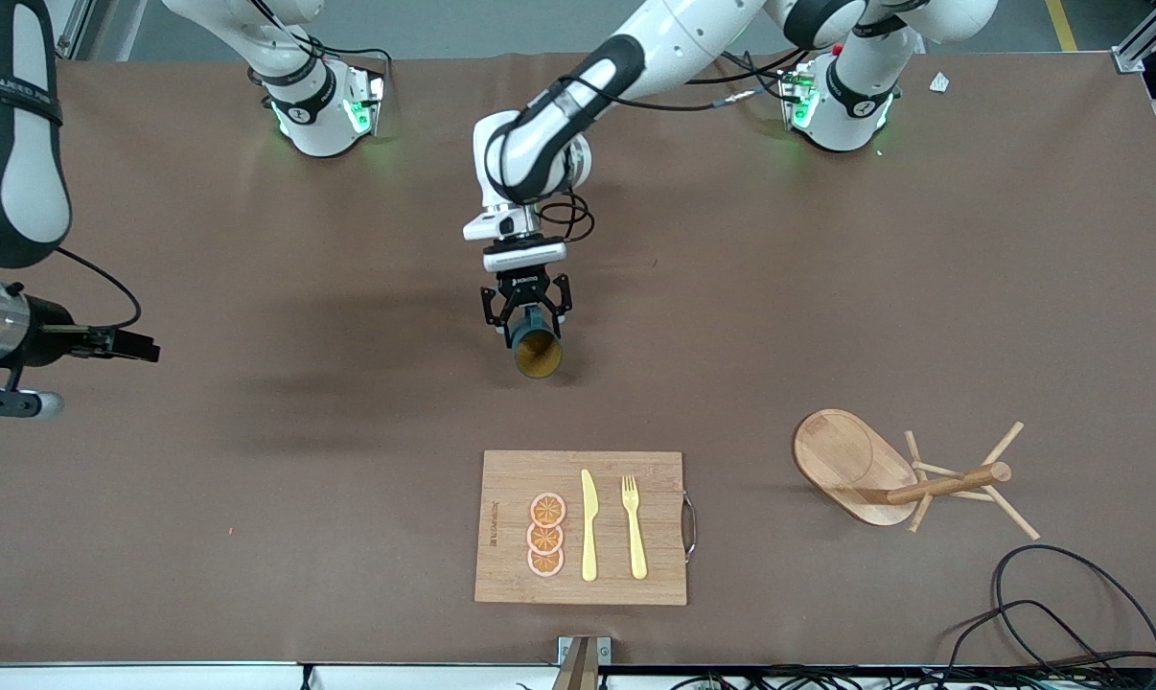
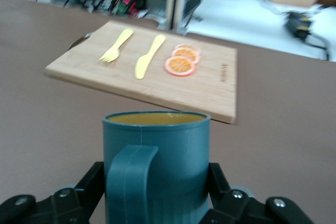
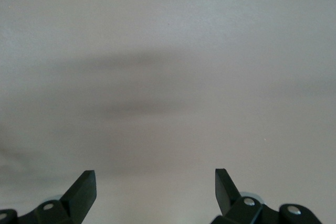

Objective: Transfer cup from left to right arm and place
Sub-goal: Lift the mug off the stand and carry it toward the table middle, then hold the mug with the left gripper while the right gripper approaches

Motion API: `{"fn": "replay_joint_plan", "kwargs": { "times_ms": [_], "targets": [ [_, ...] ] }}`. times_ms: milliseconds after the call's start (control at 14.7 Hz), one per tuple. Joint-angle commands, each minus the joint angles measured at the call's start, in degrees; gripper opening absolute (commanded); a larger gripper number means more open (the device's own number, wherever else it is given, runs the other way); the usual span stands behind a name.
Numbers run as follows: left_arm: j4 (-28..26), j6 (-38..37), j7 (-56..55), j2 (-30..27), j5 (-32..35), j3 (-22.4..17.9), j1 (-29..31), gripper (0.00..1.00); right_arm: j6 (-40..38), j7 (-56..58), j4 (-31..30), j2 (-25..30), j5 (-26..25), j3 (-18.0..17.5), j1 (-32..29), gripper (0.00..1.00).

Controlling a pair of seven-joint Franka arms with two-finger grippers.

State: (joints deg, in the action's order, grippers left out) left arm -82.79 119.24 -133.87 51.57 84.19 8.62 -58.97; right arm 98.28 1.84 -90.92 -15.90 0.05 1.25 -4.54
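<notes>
The left gripper (image 1: 527, 313) hangs over the middle of the brown bench (image 1: 252, 498), clenched on the cup (image 1: 536, 346), with one finger on each side of its teal wall. The cup is off the bench, tipped so its mouth faces the front camera and its yellowish-tan inside shows; in the left wrist view the cup (image 2: 156, 166) fills the lower middle, its handle (image 2: 133, 182) turned toward the lens and the dark fingers (image 2: 219, 184) pressed against both flanks. Nearer to the front camera than the cup lies a wooden board (image 1: 501, 575) with a metal handle on its edge toward the left arm's end. On it lie three orange slices (image 1: 545, 535) in a row, a yellow knife (image 1: 589, 525) beside them and a yellow fork (image 1: 634, 526) just beside the knife, toward the left arm's end. Toward that same end of the bench a wooden peg rack (image 1: 923, 479) lies tipped on its side, its oval base (image 1: 842, 460) raised at an angle. The right arm moves at its own end of the bench, the right gripper (image 3: 155, 192) released, its fingers (image 3: 84, 190) spread wide with nothing between them over bare bench. Black cables (image 1: 1067, 613) coil at the bench corner near the rack.
</notes>
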Motion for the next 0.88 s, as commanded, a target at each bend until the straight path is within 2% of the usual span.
{"fn": "replay_joint_plan", "kwargs": {
  "times_ms": [0,204,340,408,476,680,816],
  "targets": [
    [1.58,-5.41,-4.19,4.93,9.55,-0.79,-3.77,0.56,3.04,-0.44,-3.11,0.78,0.39,-0.1,0.67,1.0],
    [1.32,-12.18,-10.96,9.06,17.3,-0.71,-6.76,0.56,4.55,-1.05,-4.61,0.69,0.56,-0.1,1.11,1.0],
    [1.14,-15.34,-11.41,10.21,18.81,-0.62,-8.0,0.6,4.55,-4.64,-5.05,0.61,0.56,-0.1,2.42,1.0],
    [1.05,-15.71,-11.5,10.22,18.9,-0.62,-8.44,0.75,4.55,-6.74,-5.05,0.52,0.56,-0.1,3.3,1.0],
    [0.97,-15.8,-11.5,10.22,18.73,-0.62,-8.7,0.99,4.55,-8.59,-5.05,0.26,0.56,-0.1,4.36,1.0],
    [0.27,-15.8,-13.69,9.69,18.02,-0.18,-9.41,1.0,4.64,-15.18,-5.67,-0.01,0.65,-0.19,7.87,1.0],
    [0.17,-16.67,-13.7,8.47,13.83,0.87,-10.28,1.0,5.77,-17.3,-6.63,-0.01,0.65,-0.1,9.81,1.0]
  ]
}}
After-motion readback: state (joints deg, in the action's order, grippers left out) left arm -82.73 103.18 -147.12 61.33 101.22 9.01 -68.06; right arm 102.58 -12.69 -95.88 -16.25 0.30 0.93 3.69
